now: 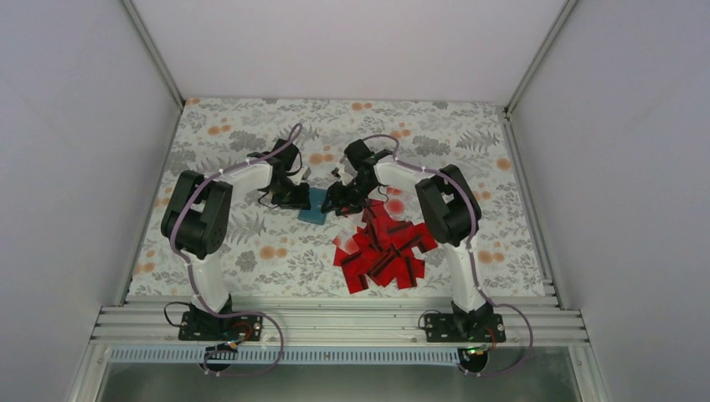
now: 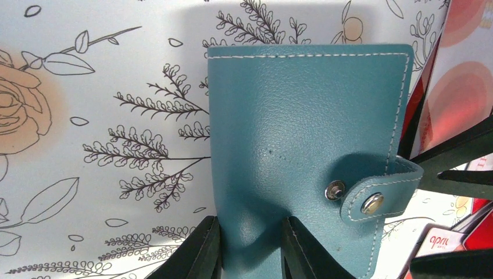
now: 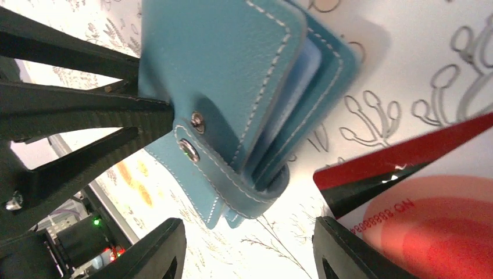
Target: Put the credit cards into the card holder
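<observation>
Clamping the soft, floppy card holder (image 2: pixel 302 133), left end effector (image 2: pixel 250 232) grips one edge; right end effector (image 3: pixel 249 226) gapes open, and the snap tab (image 3: pixel 195 151) looks the likeliest handhold.

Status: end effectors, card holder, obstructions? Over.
Left end effector clamped on card holder. Right end effector open, empty. Snap tab undone, holder folded. Credit cards piled loose nearby; nothing blocking.
</observation>
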Available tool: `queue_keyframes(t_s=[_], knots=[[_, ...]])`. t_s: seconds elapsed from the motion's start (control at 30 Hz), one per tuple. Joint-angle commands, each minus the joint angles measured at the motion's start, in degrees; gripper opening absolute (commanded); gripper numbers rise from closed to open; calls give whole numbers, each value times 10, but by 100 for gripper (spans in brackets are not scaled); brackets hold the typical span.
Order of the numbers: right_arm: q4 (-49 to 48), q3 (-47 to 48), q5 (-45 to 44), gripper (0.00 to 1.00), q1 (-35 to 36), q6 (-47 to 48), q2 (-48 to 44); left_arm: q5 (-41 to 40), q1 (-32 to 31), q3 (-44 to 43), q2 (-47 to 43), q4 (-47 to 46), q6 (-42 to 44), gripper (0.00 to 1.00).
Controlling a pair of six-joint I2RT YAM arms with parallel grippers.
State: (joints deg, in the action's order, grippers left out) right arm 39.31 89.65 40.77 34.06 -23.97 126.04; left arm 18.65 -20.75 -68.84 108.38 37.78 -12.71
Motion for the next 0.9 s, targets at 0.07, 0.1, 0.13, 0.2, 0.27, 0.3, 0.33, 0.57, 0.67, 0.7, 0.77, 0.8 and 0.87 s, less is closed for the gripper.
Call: queue_keyframes(t_s=[0.07,0.1,0.13,0.2,0.27,0.3,0.33,0.57,0.67,0.7,0.77,0.8,0.87], knots=[[1,-8,-31,49,-4,-27,-17,-33,-6,0,24,8,-7,25],[-1,-2,-33,46,-5,-33,-15,-33,-6,0,24,8,-7,25],[-2,4,-39,44,-5,-40,-13,-32,-7,0,24,8,-6,25],[-15,8,-39,40,-4,-54,-18,-30,-7,-2,26,6,-6,25],[-30,8,-34,36,-5,-67,-20,-28,-7,-4,26,5,-6,25],[-36,8,-34,33,-5,-72,-21,-27,-7,-5,26,6,-5,25],[-40,9,-35,31,-5,-78,-21,-26,-7,-6,25,6,-4,25],[-56,11,-35,26,-4,-110,-7,-25,-8,-12,27,9,-1,25],[-60,11,-31,27,-3,-114,-3,-25,-8,-11,26,10,-1,24],[-63,11,-28,27,-3,-115,-3,-25,-8,-12,26,9,0,24],[-66,14,-23,26,-1,-118,1,-25,-8,-10,26,9,0,24],[-66,17,-22,26,0,-119,2,-25,-9,-10,26,8,0,24],[-65,23,-20,26,2,-120,6,-24,-9,-12,27,9,0,24]])
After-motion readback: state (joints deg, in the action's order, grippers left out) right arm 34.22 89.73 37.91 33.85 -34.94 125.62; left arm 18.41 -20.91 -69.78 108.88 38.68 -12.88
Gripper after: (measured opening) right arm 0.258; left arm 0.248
